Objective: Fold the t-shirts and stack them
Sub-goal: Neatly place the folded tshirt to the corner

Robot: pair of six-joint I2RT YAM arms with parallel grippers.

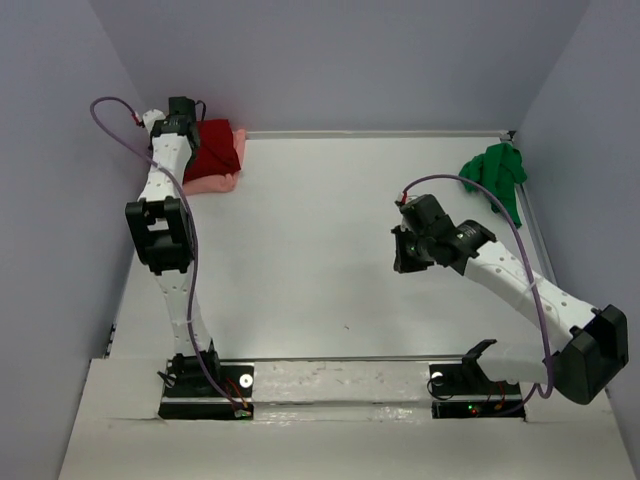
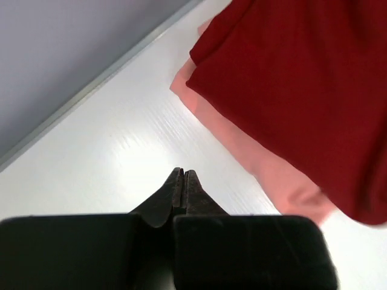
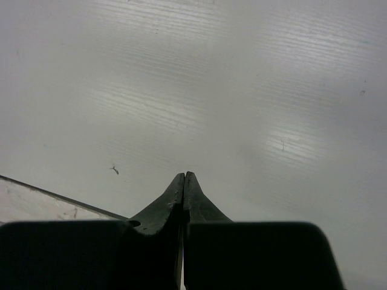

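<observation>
With the dark red cloth t-shirt point(image 1: 215, 145) stacked on the pale salmon pink t-shirt point(image 1: 212, 184) at upper left, the crumpled bright green t-shirt point(image 1: 495, 172) at upper right was probably to be grasped next, once the left gripper point(image 2: 183, 175) and right gripper point(image 3: 184, 176), both closed and empty, were opened.

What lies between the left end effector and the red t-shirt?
Bare table, then the pink t-shirt under the red t-shirt; left wrist view.

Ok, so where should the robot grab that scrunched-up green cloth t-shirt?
Pinch a raised fold on the crumpled bright green cloth t-shirt, coming down from above with the right gripper. It lies bunched in a heap close to the right wall, so a sideways approach looks cramped.
</observation>
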